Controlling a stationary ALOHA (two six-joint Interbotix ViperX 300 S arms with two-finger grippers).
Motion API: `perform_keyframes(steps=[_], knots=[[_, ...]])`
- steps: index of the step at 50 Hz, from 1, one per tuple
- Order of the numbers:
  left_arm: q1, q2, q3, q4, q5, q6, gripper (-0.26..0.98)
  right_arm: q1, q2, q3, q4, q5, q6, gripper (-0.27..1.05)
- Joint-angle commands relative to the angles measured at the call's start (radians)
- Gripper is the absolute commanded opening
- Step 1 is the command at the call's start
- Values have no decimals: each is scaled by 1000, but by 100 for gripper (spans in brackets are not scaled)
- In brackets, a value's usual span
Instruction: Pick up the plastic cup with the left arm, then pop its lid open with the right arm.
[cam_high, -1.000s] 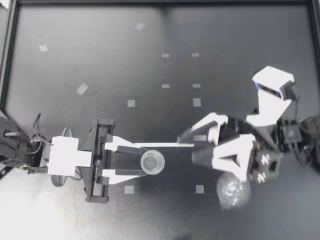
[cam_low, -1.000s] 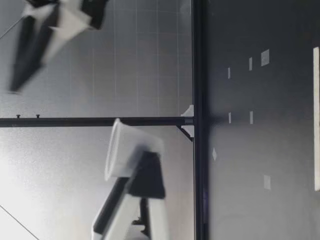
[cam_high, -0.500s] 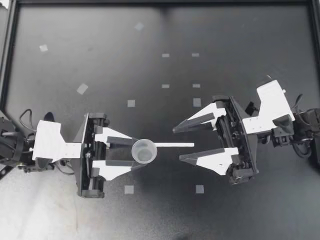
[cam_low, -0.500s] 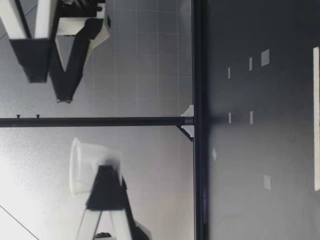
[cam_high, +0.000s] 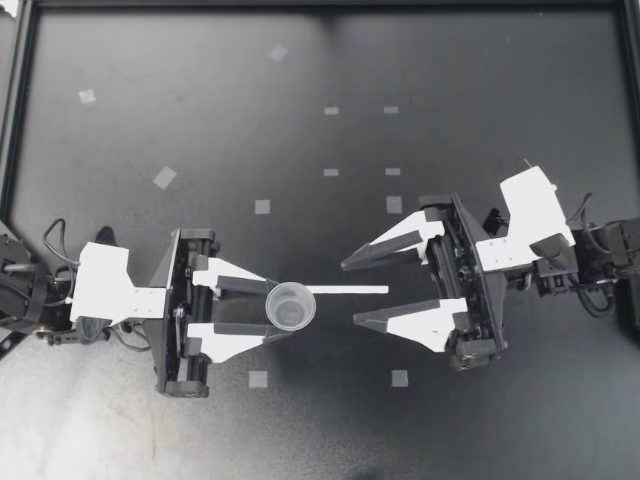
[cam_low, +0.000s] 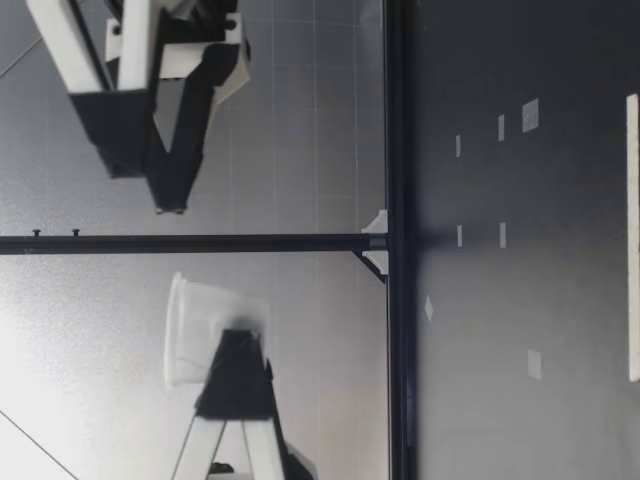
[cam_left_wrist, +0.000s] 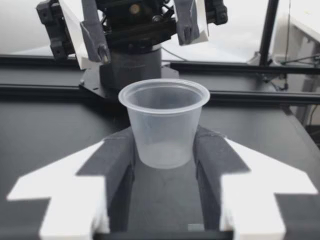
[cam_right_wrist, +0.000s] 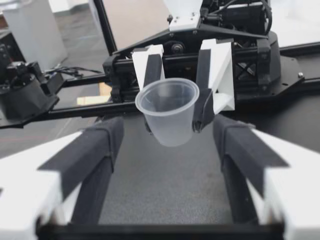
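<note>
While my left pincer (cam_high: 268, 306) keeps pinching the clear plastic cup (cam_high: 291, 305) low on its wall, upright and mouth up, the bigger change is on the other side. A second ago my right pincer (cam_high: 350, 293) was already clear of the cup. Now it stands back with its fingers spread wide, tips aimed at the cup and a clear gap between them. Over the last half second both pincers have sunk a little toward the bench (cam_high: 180, 130) — the low view shows the cup (cam_low: 200, 330) lower, though well above the surface — and drawn slightly nearer each other. By my judgement the cup, which looks empty, rests in the left grip alone, and the right holds nothing.
</note>
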Motion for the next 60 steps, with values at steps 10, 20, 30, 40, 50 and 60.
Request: perform_keyframes(steps=[10,20,30,40,50,60], knots=[[2,-8,-12,3,14,0,6,-6,8,-15,3,-5,0,71],[2,-8,-20,3,38,0,6,-6,6,-15,2,-5,0,71],[2,-8,-18,3,38,2,6,-6,6,-17,2,-5,2,71],[2,-8,-18,3,38,3,6,-5,6,-17,2,-5,2,71],[2,-8,-18,3,38,3,6,-5,8,-17,2,-5,2,71],[2,-8,-18,3,38,3,6,-5,8,-15,2,-5,2,71]])
